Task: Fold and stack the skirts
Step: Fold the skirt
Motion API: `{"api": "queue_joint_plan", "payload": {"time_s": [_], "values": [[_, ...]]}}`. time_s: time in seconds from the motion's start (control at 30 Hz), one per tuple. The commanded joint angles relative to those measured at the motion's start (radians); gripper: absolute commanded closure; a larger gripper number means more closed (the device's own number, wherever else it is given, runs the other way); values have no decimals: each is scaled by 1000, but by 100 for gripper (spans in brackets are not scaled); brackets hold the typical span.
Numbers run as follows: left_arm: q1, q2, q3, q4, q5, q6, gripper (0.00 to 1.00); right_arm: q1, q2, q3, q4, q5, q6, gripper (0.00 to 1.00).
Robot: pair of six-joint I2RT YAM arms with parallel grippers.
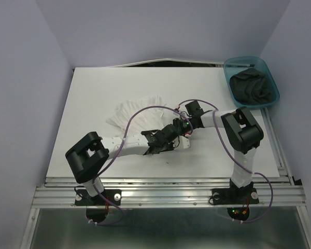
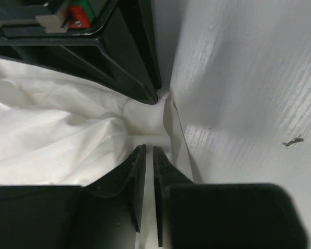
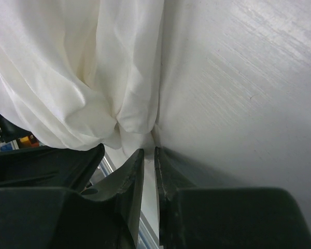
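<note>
The white pleated skirt (image 1: pixel 137 115) lies fanned out on the table's middle. It also shows in the left wrist view (image 2: pixel 62 140) and bunched in the right wrist view (image 3: pixel 88 78). Both grippers meet at its right edge. My left gripper (image 1: pixel 177 134) (image 2: pixel 149 149) has its jaws closed to a thin slit on the white cloth edge. My right gripper (image 1: pixel 186 124) (image 3: pixel 149 150) is closed the same way, and the cloth gathers at its tips. The charcoal-black skirt (image 1: pixel 255 85) lies crumpled in the teal bin (image 1: pixel 233 66) at the back right.
The white table top (image 1: pixel 93 104) has bare room left of and behind the skirt. Purple cables (image 1: pixel 145 111) loop over the skirt and arms. The aluminium rail (image 1: pixel 166 192) runs along the near edge. The right arm's housing (image 2: pixel 93 46) sits close above my left fingers.
</note>
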Motion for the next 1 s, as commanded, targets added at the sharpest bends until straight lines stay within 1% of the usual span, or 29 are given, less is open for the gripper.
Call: {"api": "queue_joint_plan", "payload": {"time_s": [0.0,0.07,0.23,0.4,0.53,0.63,0.77,0.87,0.97], "values": [[7,-100,-1,-17,36,-33,61,7,-46,-6,23,-21,-14,80],[7,-165,-6,-49,25,-23,54,7,-56,-6,15,-19,-20,80],[7,-256,-12,-201,1,0,47,7,-66,8,-16,8,-43,78],[2,-282,-47,-279,-7,-2,47,7,-66,9,-20,4,-38,76],[-8,-295,-52,-295,19,-19,46,7,-66,14,-23,2,-43,76],[-27,-283,-67,-295,10,-36,46,7,-66,14,-25,4,-43,76],[-37,-263,-107,-246,-48,-39,44,7,-60,15,-25,4,-46,75],[-39,-208,-124,-211,-132,-37,44,7,-57,14,-26,2,-46,75],[-38,-177,-122,-174,-183,-39,44,7,-53,15,-28,-1,-47,75]]}}
